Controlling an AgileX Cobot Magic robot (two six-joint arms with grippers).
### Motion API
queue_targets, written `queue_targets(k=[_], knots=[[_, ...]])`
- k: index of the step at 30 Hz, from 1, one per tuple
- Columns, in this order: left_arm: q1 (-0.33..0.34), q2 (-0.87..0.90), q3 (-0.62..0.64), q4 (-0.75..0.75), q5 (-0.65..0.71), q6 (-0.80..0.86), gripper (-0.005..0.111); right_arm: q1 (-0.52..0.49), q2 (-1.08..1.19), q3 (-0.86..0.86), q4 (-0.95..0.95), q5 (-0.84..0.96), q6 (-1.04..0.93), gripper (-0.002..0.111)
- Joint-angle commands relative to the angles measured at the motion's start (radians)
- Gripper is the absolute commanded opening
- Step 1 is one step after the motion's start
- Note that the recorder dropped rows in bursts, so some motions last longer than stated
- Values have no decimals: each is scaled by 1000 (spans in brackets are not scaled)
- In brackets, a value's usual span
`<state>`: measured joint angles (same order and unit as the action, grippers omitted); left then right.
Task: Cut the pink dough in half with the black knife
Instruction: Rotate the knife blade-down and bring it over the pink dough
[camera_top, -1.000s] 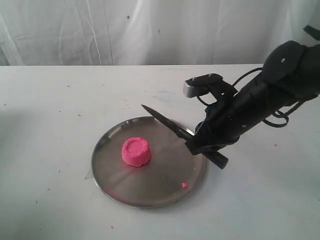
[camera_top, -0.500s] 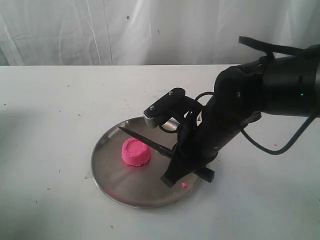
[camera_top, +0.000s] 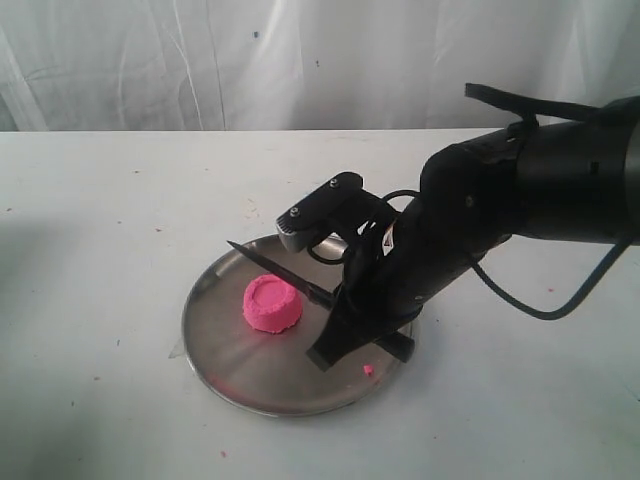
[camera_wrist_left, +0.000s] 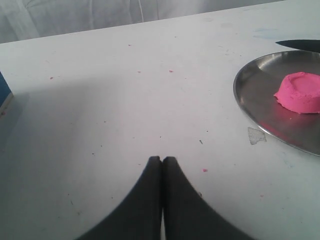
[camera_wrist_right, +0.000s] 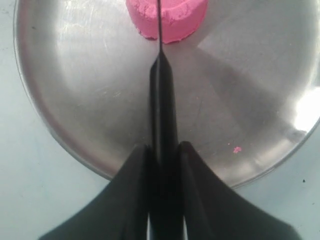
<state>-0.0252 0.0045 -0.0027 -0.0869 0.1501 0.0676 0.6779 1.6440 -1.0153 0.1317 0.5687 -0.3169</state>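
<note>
The pink dough (camera_top: 271, 304) is one round dimpled lump on the left half of the steel plate (camera_top: 250, 375). My right gripper (camera_top: 345, 320) is shut on the black knife (camera_top: 285, 275) by its handle, the blade held edge-down just above the dough and pointing to the far left. In the right wrist view the knife (camera_wrist_right: 161, 115) runs straight from my gripper (camera_wrist_right: 163, 149) over the middle of the dough (camera_wrist_right: 175, 17). My left gripper (camera_wrist_left: 162, 161) is shut and holds nothing, over bare table left of the plate (camera_wrist_left: 250, 107) and the dough (camera_wrist_left: 300, 92).
A small pink crumb (camera_top: 368, 370) lies near the plate's front right rim. The white table (camera_top: 90, 250) has scattered pink specks. A white curtain hangs behind. A blue object's edge (camera_wrist_left: 4, 92) shows in the left wrist view.
My right arm has shifted slightly left, carrying the knife from beside the dough to above it. The dough has not moved.
</note>
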Motion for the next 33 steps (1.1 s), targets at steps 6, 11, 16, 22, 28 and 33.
queue_targets(k=[6, 11, 16, 22, 28, 33], knots=[[2, -4, 3, -6, 1, 3, 0, 2, -10, -1, 2, 22, 73, 2], [2, -4, 3, -6, 1, 3, 0, 43, -10, -3, -7, 46, 78, 2], [2, -4, 3, -6, 1, 3, 0, 78, -10, -44, -70, 51, 119, 2], [2, -4, 3, -6, 1, 3, 0, 86, -10, -65, -105, 86, 200, 2], [2, -4, 3, -5, 1, 41, 0, 87, -13, -65, -120, -46, 239, 2], [2, -4, 3, -5, 1, 44, 0, 94, -16, -47, -114, -134, 261, 0]])
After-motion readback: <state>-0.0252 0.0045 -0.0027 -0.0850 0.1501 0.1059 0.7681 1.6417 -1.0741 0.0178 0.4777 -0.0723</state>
